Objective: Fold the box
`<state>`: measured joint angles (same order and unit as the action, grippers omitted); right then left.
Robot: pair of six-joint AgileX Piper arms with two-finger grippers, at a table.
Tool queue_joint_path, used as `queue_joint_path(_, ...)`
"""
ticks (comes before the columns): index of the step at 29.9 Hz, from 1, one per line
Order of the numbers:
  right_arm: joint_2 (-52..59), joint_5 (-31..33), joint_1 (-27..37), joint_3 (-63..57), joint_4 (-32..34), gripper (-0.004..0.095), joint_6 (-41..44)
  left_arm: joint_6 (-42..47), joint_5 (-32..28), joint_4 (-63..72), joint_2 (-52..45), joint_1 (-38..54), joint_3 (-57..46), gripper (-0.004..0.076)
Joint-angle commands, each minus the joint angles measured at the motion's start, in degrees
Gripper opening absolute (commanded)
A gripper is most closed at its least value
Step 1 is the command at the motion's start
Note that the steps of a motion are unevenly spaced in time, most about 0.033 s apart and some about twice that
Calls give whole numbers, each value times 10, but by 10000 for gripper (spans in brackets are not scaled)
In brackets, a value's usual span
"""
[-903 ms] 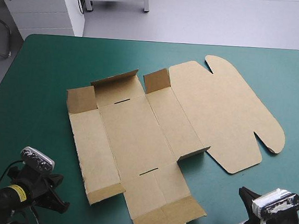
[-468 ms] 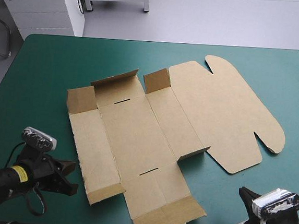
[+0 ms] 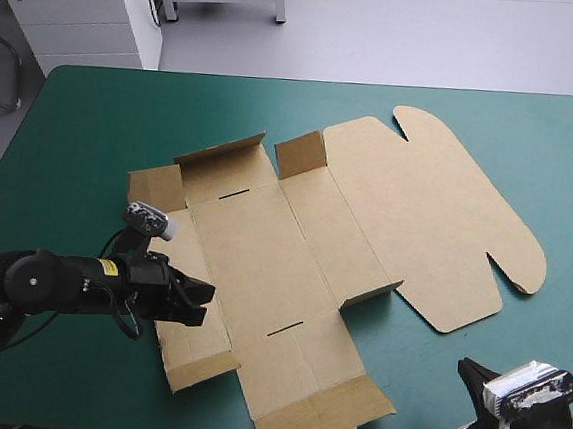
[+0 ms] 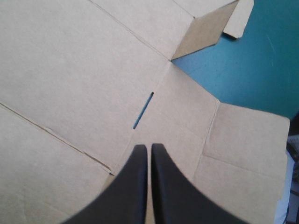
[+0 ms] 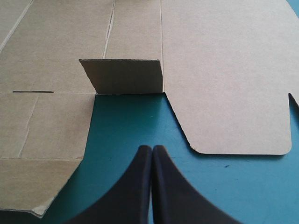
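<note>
The brown box (image 3: 264,243) lies as a flat cut sheet in the middle of the table. Its rounded lid (image 3: 427,217) is spread toward the far right, and a few small flaps stand up. My left gripper (image 3: 198,302) is shut and hovers low over the sheet's left side panel. In the left wrist view its tips (image 4: 145,147) sit just short of a slot (image 4: 142,109) in the board. My right gripper (image 3: 462,406) is shut over the cover at the near right corner, apart from the box. A raised flap (image 5: 124,77) and the lid's edge (image 5: 224,70) lie ahead of its tips (image 5: 152,148).
Teal-green cover (image 3: 93,127) runs all round the sheet, widest at the left and along the near right. A white drawer cabinet (image 3: 83,16) stands beyond the table's far left corner.
My left gripper has travelled from the near left corner forward and to the right, ending over the box's left panel. The right gripper and the box have stayed put.
</note>
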<state>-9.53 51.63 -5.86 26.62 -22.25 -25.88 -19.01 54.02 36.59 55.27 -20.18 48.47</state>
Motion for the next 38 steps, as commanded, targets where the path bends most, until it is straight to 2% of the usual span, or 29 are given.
queue_joint_path(1, -6, -38, -2, 15, -9, -19, 1, -26, -20, 39, -4, 61, 22, 18)
queue_joint_path(4, -6, -38, -2, 15, -9, -19, 1, -71, 18, 56, -4, 148, 22, 18)
queue_joint_path(11, -6, -38, -2, 15, -9, -19, 1, -222, 192, 225, -5, 393, 22, 18)
queue_joint_path(12, -6, -38, -2, 15, -9, -19, 1, -233, 201, 253, -13, 418, 18, 18)
queue_joint_path(17, -6, -38, -2, 15, -9, -19, 1, -257, 197, 285, -83, 482, -34, 18)
queue_joint_path(25, -6, -38, -2, 15, -9, -19, 1, -252, 180, 244, -167, 503, -167, 18)
queue_joint_path(33, -6, -38, -2, 15, -9, -19, 1, -182, 130, 133, -197, 503, -200, 17)
queue_joint_path(36, -6, -38, -2, 15, -9, -19, 1, -125, 103, 112, -203, 503, -200, 20)
queue_joint_path(38, -6, -38, -2, 15, -9, -19, 1, -94, 104, 88, -203, 503, -200, 66)
